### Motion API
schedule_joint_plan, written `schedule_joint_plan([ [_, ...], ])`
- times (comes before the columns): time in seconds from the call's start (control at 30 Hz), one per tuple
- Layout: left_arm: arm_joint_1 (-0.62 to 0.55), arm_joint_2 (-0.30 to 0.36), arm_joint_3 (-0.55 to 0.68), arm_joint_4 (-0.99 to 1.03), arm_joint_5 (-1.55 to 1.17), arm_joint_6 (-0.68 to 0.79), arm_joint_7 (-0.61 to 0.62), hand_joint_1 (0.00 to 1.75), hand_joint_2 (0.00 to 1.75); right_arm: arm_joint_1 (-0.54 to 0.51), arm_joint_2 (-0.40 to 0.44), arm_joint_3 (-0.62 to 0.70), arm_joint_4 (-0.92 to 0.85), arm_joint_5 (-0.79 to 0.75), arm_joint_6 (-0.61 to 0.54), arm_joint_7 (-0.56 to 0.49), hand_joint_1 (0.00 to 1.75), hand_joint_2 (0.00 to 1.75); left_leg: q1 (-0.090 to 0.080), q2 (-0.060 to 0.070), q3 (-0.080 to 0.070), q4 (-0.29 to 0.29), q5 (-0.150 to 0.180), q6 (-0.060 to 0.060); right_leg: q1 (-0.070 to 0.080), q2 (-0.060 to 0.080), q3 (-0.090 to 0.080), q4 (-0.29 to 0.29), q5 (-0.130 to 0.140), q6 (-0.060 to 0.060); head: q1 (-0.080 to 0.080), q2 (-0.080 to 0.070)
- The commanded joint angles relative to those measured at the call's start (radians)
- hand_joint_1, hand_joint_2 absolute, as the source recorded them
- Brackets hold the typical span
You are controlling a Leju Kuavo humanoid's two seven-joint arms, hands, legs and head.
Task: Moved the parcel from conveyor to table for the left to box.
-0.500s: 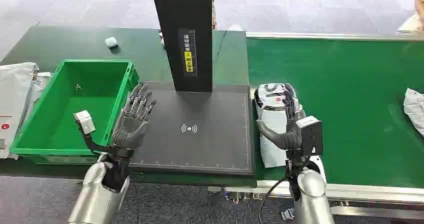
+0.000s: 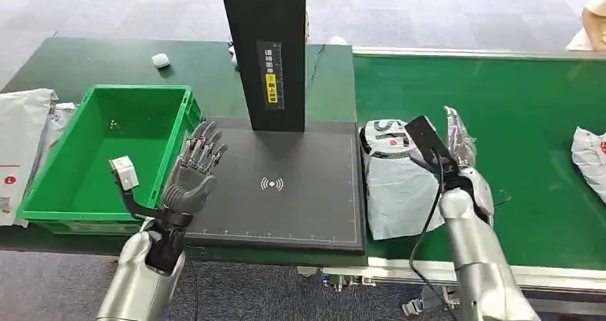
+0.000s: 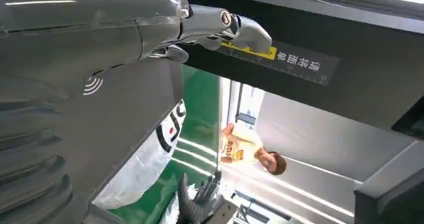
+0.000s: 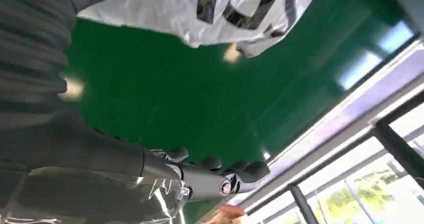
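The parcel (image 2: pixel 394 186), a grey-white plastic mailer with black lettering and a red dot, lies flat on the left end of the green conveyor (image 2: pixel 514 121), beside the black scan platform (image 2: pixel 286 192). My right hand (image 2: pixel 459 141) is raised just right of the parcel, fingers stretched out and holding nothing. In the right wrist view its fingers (image 4: pixel 220 176) hang over bare belt, apart from the parcel (image 4: pixel 225 9). My left hand (image 2: pixel 193 172) is upright and open, fingers spread, over the platform's left edge. The left wrist view shows the parcel (image 3: pixel 150 159) beyond that platform.
A green bin (image 2: pixel 43 185) stands left of the platform, close to my left hand. A black scanner column (image 2: pixel 268 49) rises at the platform's back. Another mailer (image 2: pixel 589 153) lies further right on the belt. White bags (image 2: pixel 21 135) lie at the far left. A person (image 3: pixel 245 149) stands beyond the conveyor.
My right hand has come off the parcel, sinking and turning to its right side. The parcel is now less hidden. My left hand has barely moved.
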Motion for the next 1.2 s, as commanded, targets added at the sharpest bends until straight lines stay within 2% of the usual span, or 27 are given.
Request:
schedule_joint_plan([
  [0.03,-0.019,0.041,-0.032,0.019,-0.004,0.004,0.008,0.0,1.75,-0.148,-0.038,0.009,0.347,-0.025,0.043,-0.031,0.0,1.75,0.0,0.002,0.004,-0.002,-0.001,0.0,0.001,0.001,0.004,-0.002,-0.001,-0.001,0.0,0.0],
  [0.07,-0.022,0.042,-0.034,0.022,-0.004,0.003,0.01,0.0,1.75,-0.148,-0.038,0.017,0.358,-0.023,0.077,-0.008,0.0,1.75,0.0,0.002,0.004,-0.002,-0.001,-0.001,0.001,0.001,0.004,-0.002,-0.001,-0.001,0.0,0.0],
  [0.3,-0.023,0.043,-0.034,0.025,-0.003,0.002,0.01,0.0,1.75,-0.138,-0.036,0.018,0.36,-0.025,0.076,-0.014,0.0,1.75,0.0,0.001,0.002,-0.001,-0.001,-0.001,0.001,0.001,0.002,-0.001,-0.001,-0.001,0.0,0.0],
  [0.33,-0.027,0.043,-0.036,0.033,-0.002,0.001,0.009,0.0,1.75,-0.145,-0.039,0.025,0.38,-0.026,0.124,0.015,0.0,1.75,0.0,0.001,0.001,-0.001,-0.001,-0.001,0.001,0.001,0.001,-0.001,-0.001,-0.001,0.0,0.0],
  [0.4,-0.054,0.04,-0.049,0.087,-0.006,-0.015,0.0,0.0,1.75,-0.13,-0.056,0.045,0.441,-0.067,0.34,0.081,0.0,1.75,0.0,0.001,0.003,-0.001,-0.001,-0.001,0.001,0.0,0.003,-0.001,-0.001,-0.001,0.0,0.0],
  [0.43,-0.067,0.037,-0.052,0.114,-0.01,-0.018,-0.011,0.0,1.75,-0.118,-0.068,0.058,0.459,-0.082,0.372,0.063,0.0,1.75,0.0,0.001,0.004,-0.002,-0.001,-0.001,0.002,0.0,0.004,-0.002,-0.001,-0.002,0.0,0.0],
  [0.47,-0.078,0.037,-0.056,0.136,-0.015,-0.021,-0.023,0.0,1.75,-0.111,-0.082,0.077,0.489,-0.114,0.461,0.022,0.0,1.75,0.0,-0.001,0.004,-0.002,-0.001,-0.001,0.002,-0.002,0.004,-0.002,-0.001,-0.001,0.0,0.0],
  [0.57,-0.075,0.042,-0.055,0.132,-0.017,-0.018,-0.03,0.0,1.75,-0.096,-0.096,0.111,0.494,-0.147,0.553,-0.038,0.0,1.75,0.0,-0.003,0.003,-0.002,0.0,-0.001,0.002,-0.004,0.004,-0.003,-0.002,-0.001,0.0,0.0],
  [1.2,-0.067,0.046,-0.054,0.119,-0.016,-0.021,-0.028,0.0,1.75,-0.101,-0.092,0.117,0.486,-0.155,0.56,-0.027,0.0,1.75,0.0,0.0,0.003,-0.002,-0.002,0.0,0.002,-0.001,0.003,-0.002,-0.001,-0.001,0.0,0.0],
])
